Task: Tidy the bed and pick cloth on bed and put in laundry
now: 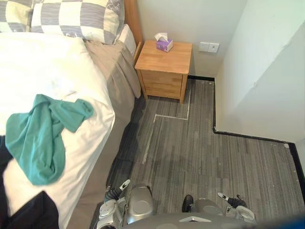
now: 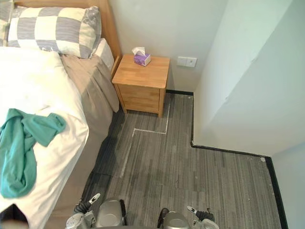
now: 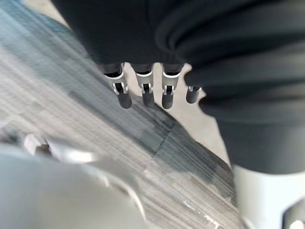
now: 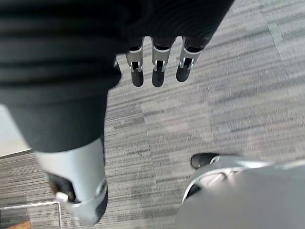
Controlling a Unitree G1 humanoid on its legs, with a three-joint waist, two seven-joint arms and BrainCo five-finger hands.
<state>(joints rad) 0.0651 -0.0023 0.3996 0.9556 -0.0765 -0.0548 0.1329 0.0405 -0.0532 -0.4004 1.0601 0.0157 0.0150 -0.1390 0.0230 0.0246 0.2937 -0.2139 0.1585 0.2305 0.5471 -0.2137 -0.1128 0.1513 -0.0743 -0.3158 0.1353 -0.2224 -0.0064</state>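
Note:
A teal cloth (image 1: 38, 138) lies crumpled on the white duvet of the bed (image 1: 47, 67), close to the bed's near side edge. A black cloth (image 1: 28, 212) shows at the bed's lower left corner, partly cut off. My left hand (image 1: 116, 192) hangs low beside the bed's edge, above the floor. In the left wrist view its fingers (image 3: 143, 93) are straight and hold nothing. My right hand (image 1: 232, 200) hangs on the other side over the carpet. Its fingers (image 4: 157, 71) are also straight and empty. Both hands are well away from the cloths.
A checkered pillow (image 1: 76, 16) rests at the head of the bed. A wooden nightstand (image 1: 164, 69) with a purple tissue box (image 1: 164, 44) stands beside it. Grey striped carpet (image 1: 200, 152) runs between the bed and a white wall (image 1: 267, 71) on the right.

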